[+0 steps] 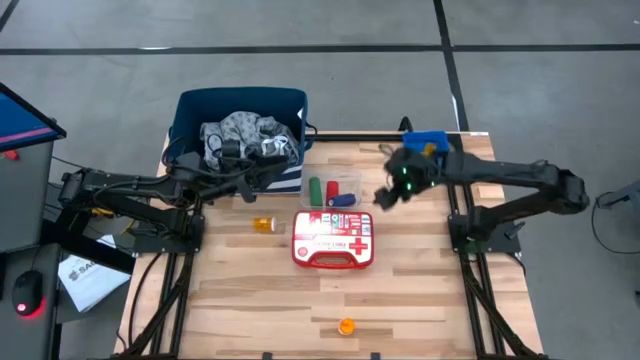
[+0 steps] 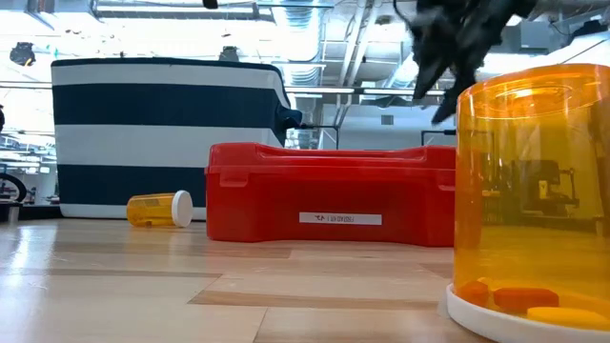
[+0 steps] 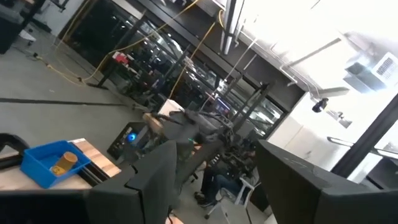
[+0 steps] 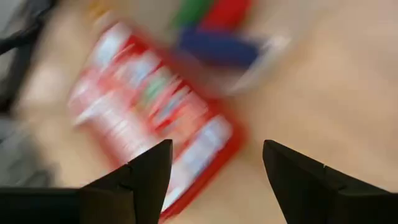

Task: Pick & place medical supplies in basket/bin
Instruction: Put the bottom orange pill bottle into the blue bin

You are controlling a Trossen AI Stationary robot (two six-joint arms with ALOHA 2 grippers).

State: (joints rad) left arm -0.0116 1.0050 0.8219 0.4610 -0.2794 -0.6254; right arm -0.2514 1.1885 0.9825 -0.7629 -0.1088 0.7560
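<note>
Red, green and dark blue cylinders point(image 1: 331, 189) lie in a clear tray beside the navy basket point(image 1: 240, 103), just behind the first-aid case point(image 1: 333, 239). Right gripper point(image 1: 384, 197), jaws spread and empty, moves fast near them, well above the table: approach step; next, descend and close. Left gripper point(image 1: 243, 185), also spread, waits by the basket.

We find no legible text: the first-aid case point(image 1: 334, 239) carries a red cross sign, and its side label point(image 2: 340, 219) remains unreadable.
</note>
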